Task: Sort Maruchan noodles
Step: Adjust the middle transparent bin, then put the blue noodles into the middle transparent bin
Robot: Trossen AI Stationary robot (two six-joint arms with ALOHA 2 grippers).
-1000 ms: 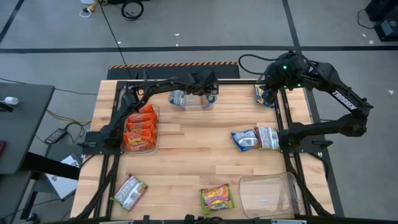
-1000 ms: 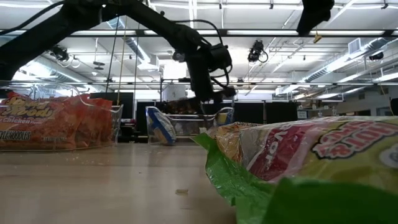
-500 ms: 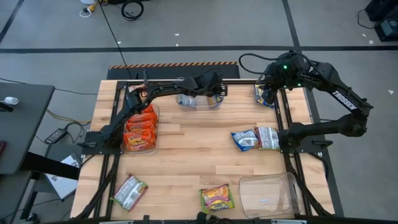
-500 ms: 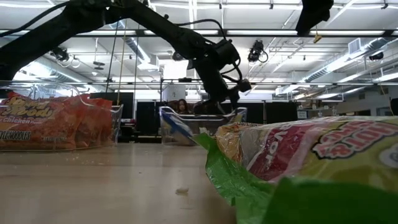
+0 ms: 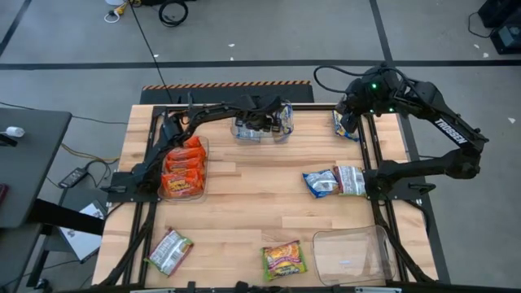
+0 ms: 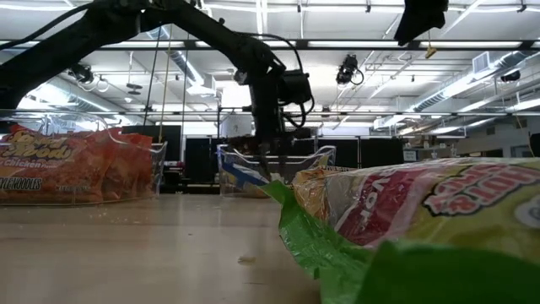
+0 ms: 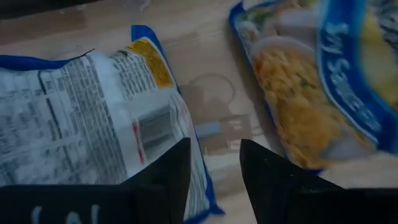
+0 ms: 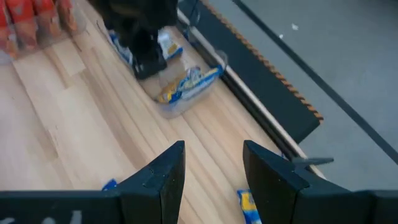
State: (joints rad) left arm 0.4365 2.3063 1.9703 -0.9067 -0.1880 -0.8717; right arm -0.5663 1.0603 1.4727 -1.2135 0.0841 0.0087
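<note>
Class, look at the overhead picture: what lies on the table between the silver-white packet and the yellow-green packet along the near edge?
Nothing: in the high view, only bare wood separates the silver-white packet from the yellow-green packet.

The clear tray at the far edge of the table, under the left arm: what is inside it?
The clear tray holds two blue noodle packets. The left gripper above covers part of them.

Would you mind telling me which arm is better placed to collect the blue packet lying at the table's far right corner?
Right. The right gripper hovers open almost directly above that blue packet, while the left gripper is over the clear tray of blue packets.
</note>
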